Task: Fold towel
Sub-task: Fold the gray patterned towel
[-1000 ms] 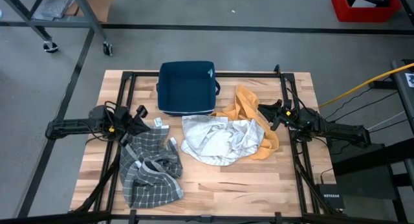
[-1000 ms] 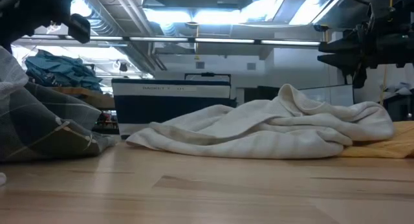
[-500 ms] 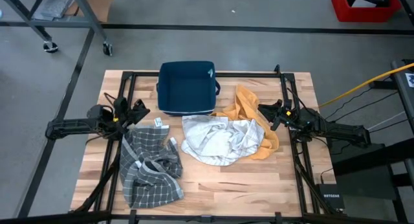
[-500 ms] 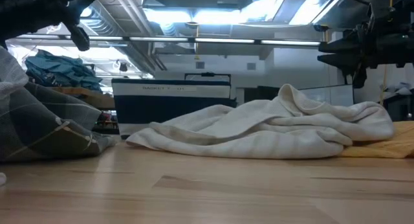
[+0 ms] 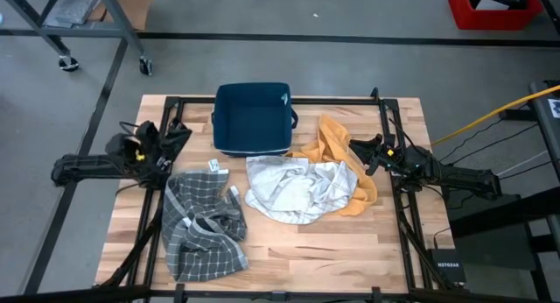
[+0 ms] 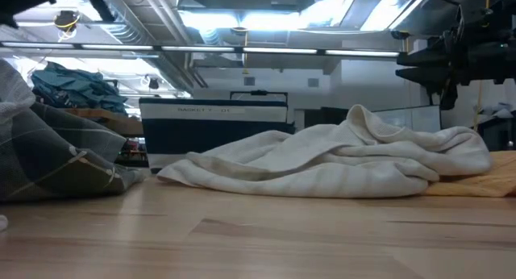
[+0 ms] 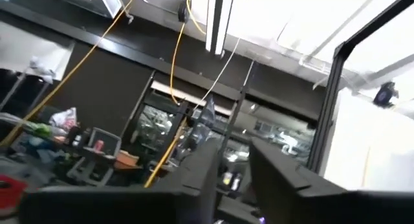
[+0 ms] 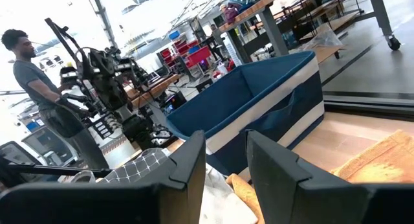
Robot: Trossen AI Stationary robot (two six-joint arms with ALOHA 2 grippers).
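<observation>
A grey checked cloth towel (image 5: 199,230) lies crumpled on the wooden bench (image 5: 289,250), at about 8 o'clock. A white rumpled towel (image 5: 297,191) sits in the middle, on top of an orange cloth (image 5: 337,138). A dark blue fabric basket (image 5: 253,117) stands at 12 o'clock. The left gripper (image 5: 179,135) hangs at 9 o'clock, jaws a little apart, holding nothing. The right gripper (image 5: 357,154) waits at 3 o'clock, jaws also a little apart.

Bare wood runs along the table's (image 5: 350,250) front edge, wide enough for a hand to pass. The middle is blocked: checked towel (image 5: 199,224), white towel (image 5: 297,189) and orange cloth (image 5: 337,145) lie close together, with the blue bin (image 5: 252,117) behind them.
</observation>
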